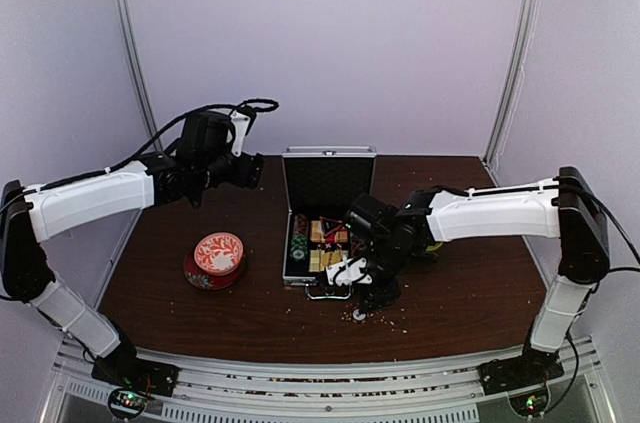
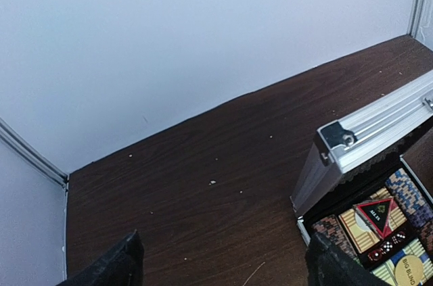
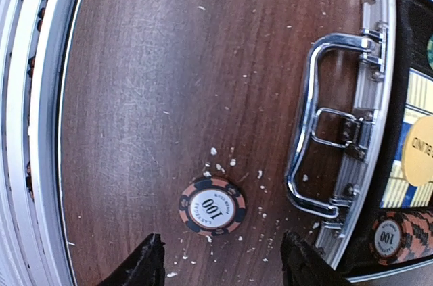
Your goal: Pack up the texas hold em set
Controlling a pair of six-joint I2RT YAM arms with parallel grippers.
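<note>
The silver case [image 1: 327, 155] stands open at the table's middle, lid upright, with chips, tan decks and buttons inside. One orange-and-black "100" chip [image 3: 212, 205] lies flat on the table by the case's handle [image 3: 318, 157]; it also shows in the top view [image 1: 358, 315]. My right gripper [image 3: 223, 267] is open and empty, hovering just above that chip. My left gripper [image 2: 223, 266] is open and empty, held above the table left of the case's lid [image 2: 369, 144]. A triangular button [image 2: 377, 214], dice [image 2: 387, 247] and a round yellow button [image 2: 408, 270] lie in the case.
A round red tin with a white floral lid [image 1: 218, 256] sits at the left middle. White crumbs [image 3: 223, 157] are scattered on the wood near the chip. The table's metal front rail [image 3: 40, 124] runs close to the right gripper.
</note>
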